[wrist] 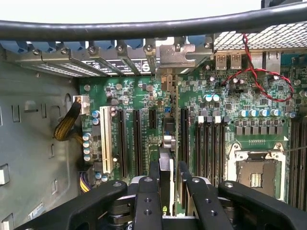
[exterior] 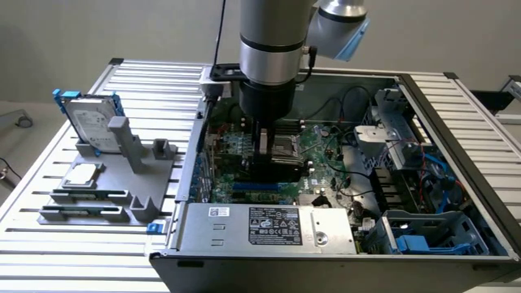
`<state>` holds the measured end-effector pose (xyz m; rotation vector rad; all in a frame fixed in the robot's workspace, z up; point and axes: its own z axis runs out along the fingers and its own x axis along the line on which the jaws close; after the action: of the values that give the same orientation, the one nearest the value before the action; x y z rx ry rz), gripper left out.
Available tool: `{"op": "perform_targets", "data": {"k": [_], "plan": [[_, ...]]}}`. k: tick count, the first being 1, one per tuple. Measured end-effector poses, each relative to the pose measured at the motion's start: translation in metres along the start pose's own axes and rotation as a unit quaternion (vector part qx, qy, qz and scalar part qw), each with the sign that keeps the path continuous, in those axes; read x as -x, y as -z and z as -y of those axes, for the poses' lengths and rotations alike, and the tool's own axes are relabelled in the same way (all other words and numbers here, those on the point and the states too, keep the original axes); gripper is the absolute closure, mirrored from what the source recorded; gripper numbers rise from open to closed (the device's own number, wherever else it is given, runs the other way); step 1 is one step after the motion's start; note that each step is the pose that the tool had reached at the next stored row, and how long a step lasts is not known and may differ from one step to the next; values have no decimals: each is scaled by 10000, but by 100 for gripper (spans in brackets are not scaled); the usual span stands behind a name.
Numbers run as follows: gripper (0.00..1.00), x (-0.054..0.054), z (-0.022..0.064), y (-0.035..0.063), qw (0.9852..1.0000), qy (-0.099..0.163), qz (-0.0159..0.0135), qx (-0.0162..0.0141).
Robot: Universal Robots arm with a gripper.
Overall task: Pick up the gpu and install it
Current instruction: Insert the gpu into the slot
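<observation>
My gripper [exterior: 265,149] reaches down into the open computer case [exterior: 456,140], over the green motherboard [exterior: 326,152]. It is shut on the gpu [wrist: 166,143], which stands on edge between the two black fingers [wrist: 153,175]. The card runs away from the fingers toward the silver end bracket [wrist: 180,52] at the case's rear slot covers. It sits in line with a black expansion slot among the motherboard's slots [wrist: 136,139]; whether it is seated I cannot tell. In the exterior view the gpu [exterior: 269,170] is a dark shape below the wrist.
A grey holder [exterior: 114,177] on the exterior view's left carries a silver hard drive with a blue frame [exterior: 89,119] and a square CPU chip [exterior: 82,175]. The power supply [exterior: 273,226] fills the case's near side. A CPU socket [wrist: 256,175] lies beside the slots. A black cable [wrist: 144,28] crosses the wrist view.
</observation>
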<state>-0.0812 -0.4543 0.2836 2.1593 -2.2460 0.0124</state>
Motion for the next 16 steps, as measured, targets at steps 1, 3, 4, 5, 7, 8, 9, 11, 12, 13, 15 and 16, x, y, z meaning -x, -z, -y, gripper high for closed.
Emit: {"op": "perform_targets", "data": {"k": [1, 3, 4, 5, 7, 8, 9, 11, 12, 13, 15, 16], "plan": [[74, -1, -6, -2, 10000, -11, 1, 0], [74, -3, -17, -5, 10000, -27, 1, 1], [74, -4, -17, -4, 10000, -28, 0, 1], [74, -7, -18, -4, 10000, -29, -1, 1], [74, -8, -18, -5, 10000, -30, 0, 1], [74, -8, -19, -9, 10000, -30, 1, 1], [74, -8, -19, -15, 10000, -29, 2, 0], [74, -9, -21, -24, 10000, -29, 5, 1], [74, -8, -24, -32, 10000, -29, 6, 1], [74, -9, -25, -40, 10000, -29, 9, 1], [74, -9, -27, -53, 10000, -29, 19, 2], [74, -9, -28, -55, 10000, -28, 23, 2]]}}
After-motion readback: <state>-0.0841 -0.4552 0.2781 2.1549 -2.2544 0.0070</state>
